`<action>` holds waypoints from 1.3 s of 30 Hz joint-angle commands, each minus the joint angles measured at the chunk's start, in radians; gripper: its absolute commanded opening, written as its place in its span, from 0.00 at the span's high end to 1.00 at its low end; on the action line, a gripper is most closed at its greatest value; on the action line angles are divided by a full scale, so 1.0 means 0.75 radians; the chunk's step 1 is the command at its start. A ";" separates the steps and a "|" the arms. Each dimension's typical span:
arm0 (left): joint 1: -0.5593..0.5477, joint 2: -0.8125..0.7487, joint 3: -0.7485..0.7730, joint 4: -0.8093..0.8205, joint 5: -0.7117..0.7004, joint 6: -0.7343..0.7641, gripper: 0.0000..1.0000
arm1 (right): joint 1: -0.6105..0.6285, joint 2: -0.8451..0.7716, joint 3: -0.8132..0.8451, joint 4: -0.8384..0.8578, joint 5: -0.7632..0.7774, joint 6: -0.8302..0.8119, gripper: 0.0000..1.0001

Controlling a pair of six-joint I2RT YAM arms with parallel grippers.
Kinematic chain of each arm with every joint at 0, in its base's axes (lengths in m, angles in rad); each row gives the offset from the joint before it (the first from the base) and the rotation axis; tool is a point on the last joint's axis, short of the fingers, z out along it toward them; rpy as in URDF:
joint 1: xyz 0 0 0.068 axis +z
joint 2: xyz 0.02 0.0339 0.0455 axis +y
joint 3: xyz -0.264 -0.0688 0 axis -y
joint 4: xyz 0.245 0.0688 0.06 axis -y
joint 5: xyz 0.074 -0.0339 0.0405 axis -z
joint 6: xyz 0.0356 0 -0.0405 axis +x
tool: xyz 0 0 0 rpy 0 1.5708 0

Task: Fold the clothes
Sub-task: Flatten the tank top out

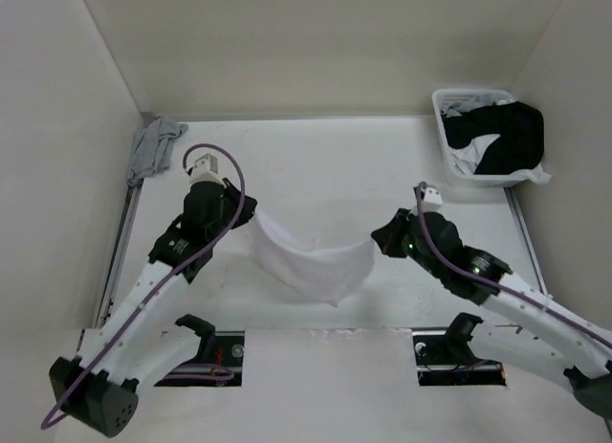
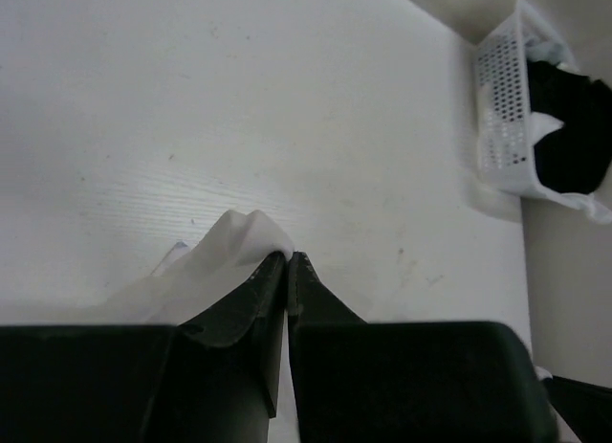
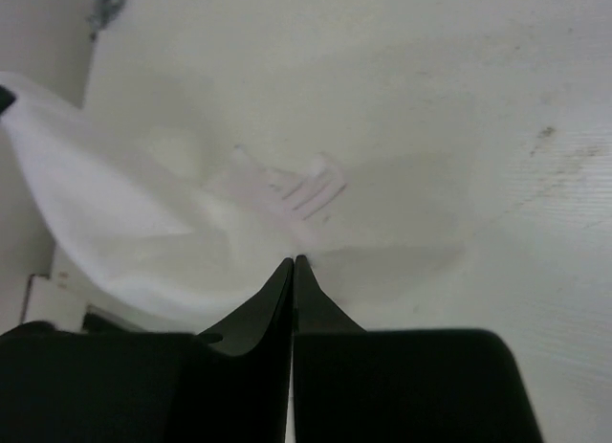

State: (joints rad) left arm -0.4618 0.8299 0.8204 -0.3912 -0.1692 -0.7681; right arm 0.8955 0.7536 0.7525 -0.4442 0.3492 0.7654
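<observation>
Grip: my left pincer (image 1: pixel 251 213) and my right pincer (image 1: pixel 377 240) are each pressed together on an edge of the tank top (image 1: pixel 314 261).
Garment: it hangs between them as a sagging white sheet, with its hem low over the worktop (image 1: pixel 325 166) (I cannot tell whether it touches).
Slip risk: both pinches look thin, and only a small tuft shows past my left fingertips. A sharp pull apart could free one side.
Snag risk: the drooping hem could drag toward the cut-outs (image 1: pixel 229 352) beside my bases.
Room: the bare worktop ahead is wide. The basket (image 1: pixel 442 127) at far right and the grey cloth (image 1: pixel 153 146) at far left sit well apart.
</observation>
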 commanded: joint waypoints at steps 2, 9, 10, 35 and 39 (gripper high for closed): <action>0.150 0.192 0.035 0.237 0.154 0.012 1.00 | -0.258 0.230 0.054 0.410 -0.277 -0.137 0.99; 0.122 0.374 0.540 0.391 0.087 -0.041 1.00 | -0.340 0.507 0.777 0.382 -0.300 -0.419 1.00; 0.114 0.362 0.575 0.403 0.082 -0.033 1.00 | -0.304 0.503 0.855 0.349 -0.284 -0.464 0.99; -0.127 0.700 -0.040 0.749 -0.220 0.054 0.58 | -0.351 0.243 -0.361 0.516 0.016 0.172 0.89; -0.193 1.098 0.350 0.685 -0.212 0.204 0.60 | -0.585 0.322 -0.351 0.649 -0.056 0.125 0.78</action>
State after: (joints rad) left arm -0.5751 1.5169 0.9173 0.0837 -0.3027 -0.7433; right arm 0.5362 0.9585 0.4896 -0.0978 0.3897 0.8719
